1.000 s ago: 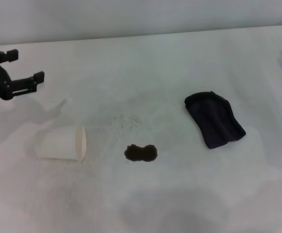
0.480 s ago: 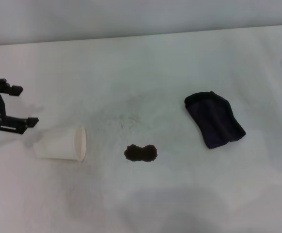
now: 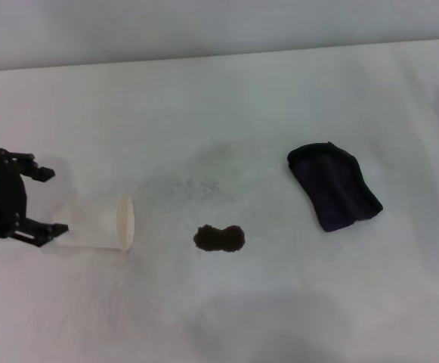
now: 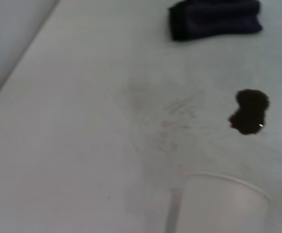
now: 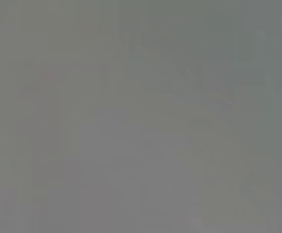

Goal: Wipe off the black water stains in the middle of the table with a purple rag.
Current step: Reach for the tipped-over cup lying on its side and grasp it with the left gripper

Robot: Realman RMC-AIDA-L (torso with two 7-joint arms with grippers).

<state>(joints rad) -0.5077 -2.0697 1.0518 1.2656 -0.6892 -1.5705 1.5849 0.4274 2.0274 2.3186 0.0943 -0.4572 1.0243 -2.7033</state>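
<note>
The left gripper (image 3: 47,200) enters at the head view's left edge, its arm cut off there, and its spread fingers hide the closed end of a white paper cup (image 3: 106,223) lying on its side. In the left wrist view, the cup (image 4: 221,204) is blurred and cropped by the picture's lower edge, and the purple rag (image 4: 213,18) runs off the top edge. The right wrist view offers only a featureless grey blur.
</note>
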